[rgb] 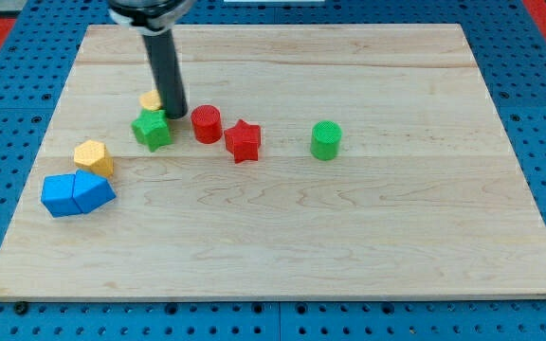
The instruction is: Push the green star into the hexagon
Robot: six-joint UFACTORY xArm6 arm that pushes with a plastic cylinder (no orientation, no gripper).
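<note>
While my tip (175, 115) rests against the upper right edge of the green star (151, 129), at about 1 o'clock from its centre, the yellow hexagon (93, 157) waits near it at roughly 8 o'clock, toward the worktop's (368, 237) left side. I carry no jaws at all, only the rod, so nothing is apart or clamped. A second yellow block (150, 99), its shape hidden by the rod, sits just behind the star at 12 o'clock. The red cylinder (206, 124) stands just beside the star at 3 o'clock, the red star (243, 141) beyond it, the green cylinder (325, 140) well apart. 2 blue blocks (76, 193) touch the hexagon at 7 o'clock. My worry: an off-centre shove could spin the star past the hexagon, or drive everything into the blue pair.
</note>
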